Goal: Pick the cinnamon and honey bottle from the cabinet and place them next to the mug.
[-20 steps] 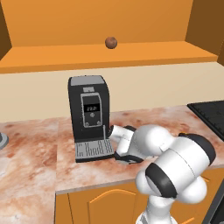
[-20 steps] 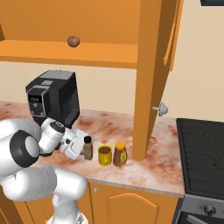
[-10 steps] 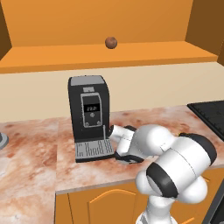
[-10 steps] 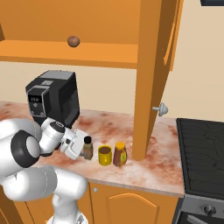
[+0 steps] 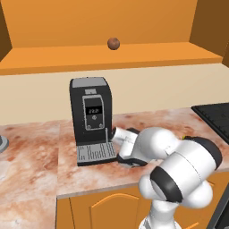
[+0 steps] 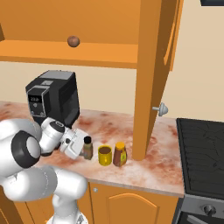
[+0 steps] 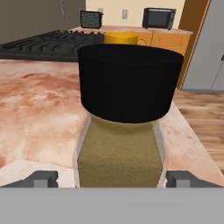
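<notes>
Cinnamon (image 6: pixel 87 147) and honey bottle (image 6: pixel 120 154) flank mug (image 6: pixel 104 155) on bench (image 6: pixel 153 162); gripper (image 7: pixel 111 178) open astride cinnamon, apparently released; task looks nearly finished.

Landmark = mug (image 6: pixel 104 155): small, yellow, upright on counter, dark liquid inside. Cinnamon (image 6: pixel 87 148) just beside mug, on coffee-machine side: slim jar, black cap, brown contents, upright. Honey bottle (image 6: pixel 120 154) just beside mug's other side: squat amber, orange-brown cap, yellow label, upright. Cabinet (image 6: pixel 100 53): open orange recess w/ flat shelf, above & behind mug.
</notes>
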Robot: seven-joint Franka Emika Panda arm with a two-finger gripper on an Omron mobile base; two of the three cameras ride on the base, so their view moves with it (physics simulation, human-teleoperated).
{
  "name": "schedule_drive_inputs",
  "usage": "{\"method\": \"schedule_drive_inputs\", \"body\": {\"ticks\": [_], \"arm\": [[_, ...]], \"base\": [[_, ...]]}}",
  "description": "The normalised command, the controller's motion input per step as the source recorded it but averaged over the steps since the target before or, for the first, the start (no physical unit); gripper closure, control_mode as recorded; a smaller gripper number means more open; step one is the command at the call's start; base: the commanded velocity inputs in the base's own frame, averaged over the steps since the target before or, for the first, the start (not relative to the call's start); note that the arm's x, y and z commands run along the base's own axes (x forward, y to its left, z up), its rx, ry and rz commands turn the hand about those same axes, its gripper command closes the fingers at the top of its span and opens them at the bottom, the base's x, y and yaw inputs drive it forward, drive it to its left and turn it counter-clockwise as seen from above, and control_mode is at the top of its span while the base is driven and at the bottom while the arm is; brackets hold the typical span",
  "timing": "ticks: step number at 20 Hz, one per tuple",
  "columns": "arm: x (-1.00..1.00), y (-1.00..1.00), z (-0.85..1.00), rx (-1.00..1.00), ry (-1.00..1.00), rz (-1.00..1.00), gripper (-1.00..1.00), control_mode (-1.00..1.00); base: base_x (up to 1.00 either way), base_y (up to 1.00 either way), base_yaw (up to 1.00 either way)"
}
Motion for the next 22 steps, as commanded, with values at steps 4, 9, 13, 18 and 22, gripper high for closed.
{"method": "schedule_drive_inputs", "body": {"ticks": [4,9,13,18,22], "arm": [[0.00,0.00,0.35,0.00,0.01,0.00,-1.00,-1.00],[0.00,0.00,0.38,0.00,0.00,0.00,-1.00,-1.00],[-0.03,0.00,0.47,0.00,0.00,0.00,-1.00,-1.00],[-0.16,0.00,0.56,0.00,0.00,0.00,-1.00,-1.00],[-0.36,0.00,0.59,0.01,0.00,0.00,-1.00,-1.00]], "base": [[0.00,0.00,0.00],[0.00,0.00,0.00],[0.00,0.00,0.00],[0.00,0.00,0.00],[0.00,0.00,0.00]]}}
